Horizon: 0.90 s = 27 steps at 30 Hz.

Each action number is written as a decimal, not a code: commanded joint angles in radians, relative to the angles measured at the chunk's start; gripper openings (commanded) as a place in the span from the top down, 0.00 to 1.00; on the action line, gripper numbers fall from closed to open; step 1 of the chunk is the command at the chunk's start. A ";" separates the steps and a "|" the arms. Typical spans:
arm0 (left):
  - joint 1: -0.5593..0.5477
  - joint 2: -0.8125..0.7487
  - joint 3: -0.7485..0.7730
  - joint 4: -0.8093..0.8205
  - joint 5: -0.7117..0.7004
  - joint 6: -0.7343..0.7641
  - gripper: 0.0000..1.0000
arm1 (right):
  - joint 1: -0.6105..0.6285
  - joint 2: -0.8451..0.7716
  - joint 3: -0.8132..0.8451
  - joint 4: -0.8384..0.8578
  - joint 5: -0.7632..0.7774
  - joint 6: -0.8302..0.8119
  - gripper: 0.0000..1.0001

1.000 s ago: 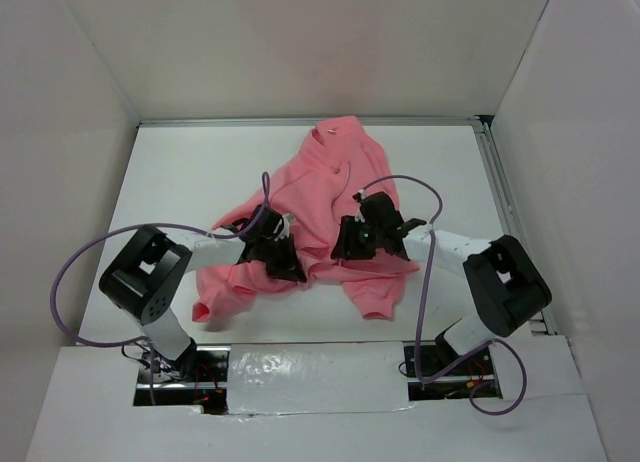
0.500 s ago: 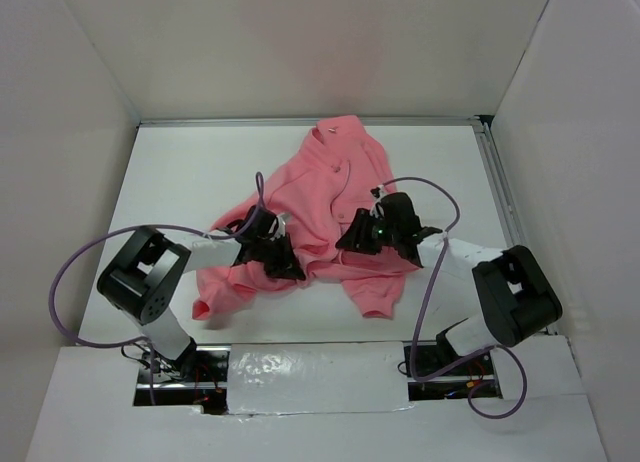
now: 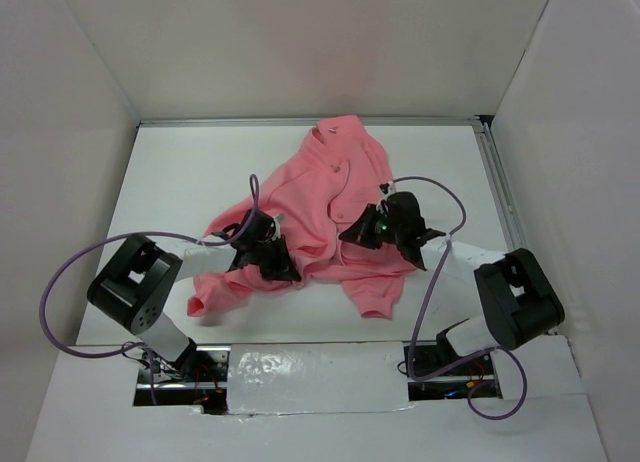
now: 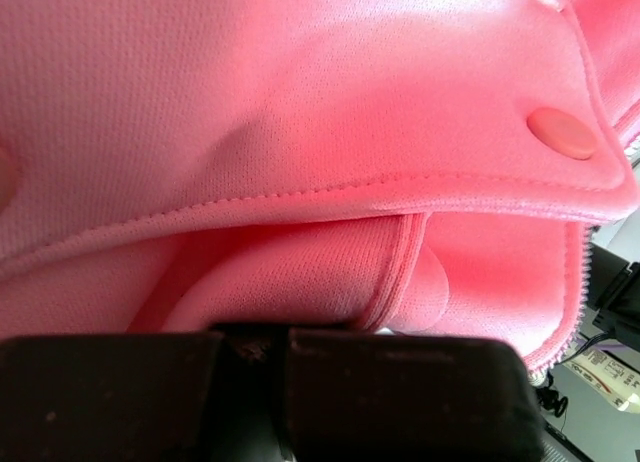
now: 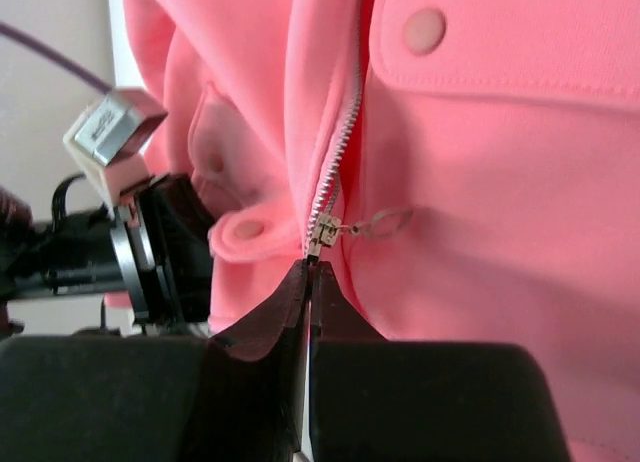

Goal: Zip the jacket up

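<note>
The salmon-pink jacket [image 3: 330,187] lies crumpled mid-table, collar towards the back. In the right wrist view the jacket [image 5: 480,182] has a pale zipper strip with the metal slider [image 5: 322,228] low down, its pull tab lying to the right. My right gripper [image 5: 308,272] is shut just below the slider, pinching the zipper's bottom end; it is also in the top view [image 3: 357,233]. My left gripper [image 3: 283,264] lies on the jacket's lower edge, left of the right one. Its fingers are together at the jacket [image 4: 300,102] hem, with the fabric over the left gripper [image 4: 262,344].
White walls close in the table on three sides. A metal rail [image 3: 500,192] runs along the right edge. Purple cables [image 3: 425,187] loop over both arms. A sleeve [image 3: 375,297] points to the taped near edge [image 3: 320,367]. The left gripper's body [image 5: 150,252] lies close beside the right fingers.
My right gripper has moved a little up. The left arm's elbow has sunk left and down; its gripper stays at the hem.
</note>
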 commanded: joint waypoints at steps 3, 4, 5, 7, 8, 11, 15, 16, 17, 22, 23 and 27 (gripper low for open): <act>0.005 0.070 0.078 -0.008 -0.063 -0.007 1.00 | -0.002 0.053 0.181 -0.171 0.257 -0.045 1.00; 0.008 0.098 0.141 -0.009 -0.068 -0.004 1.00 | -0.032 0.065 0.204 -0.199 0.285 -0.059 1.00; 0.011 0.159 0.178 -0.020 -0.066 -0.002 1.00 | -0.057 0.079 0.231 -0.221 0.306 -0.065 1.00; 0.018 0.217 0.291 -0.023 -0.065 0.007 1.00 | -0.103 0.129 0.317 -0.259 0.353 -0.097 1.00; 0.023 0.275 0.325 -0.023 -0.066 0.010 1.00 | -0.150 0.174 0.386 -0.293 0.360 -0.115 1.00; 0.028 0.391 0.513 -0.078 -0.079 0.023 1.00 | -0.230 0.260 0.565 -0.348 0.417 -0.200 1.00; 0.034 0.460 0.702 -0.191 -0.089 0.030 1.00 | -0.293 0.279 0.742 -0.468 0.457 -0.312 1.00; 0.034 0.428 0.692 -0.190 -0.082 0.030 1.00 | -0.293 0.265 0.756 -0.475 0.458 -0.350 1.00; 0.037 0.399 0.642 -0.173 -0.057 0.027 1.00 | -0.280 0.221 0.780 -0.503 0.478 -0.416 1.00; 0.034 0.152 0.471 -0.210 -0.078 0.012 1.00 | -0.131 0.049 0.724 -0.598 0.527 -0.645 1.00; 0.029 0.120 0.445 -0.219 -0.091 0.001 1.00 | -0.064 0.029 0.700 -0.629 0.542 -0.662 1.00; -0.008 0.005 0.315 -0.227 -0.160 -0.056 1.00 | 0.160 -0.079 0.510 -0.598 0.636 -0.677 1.00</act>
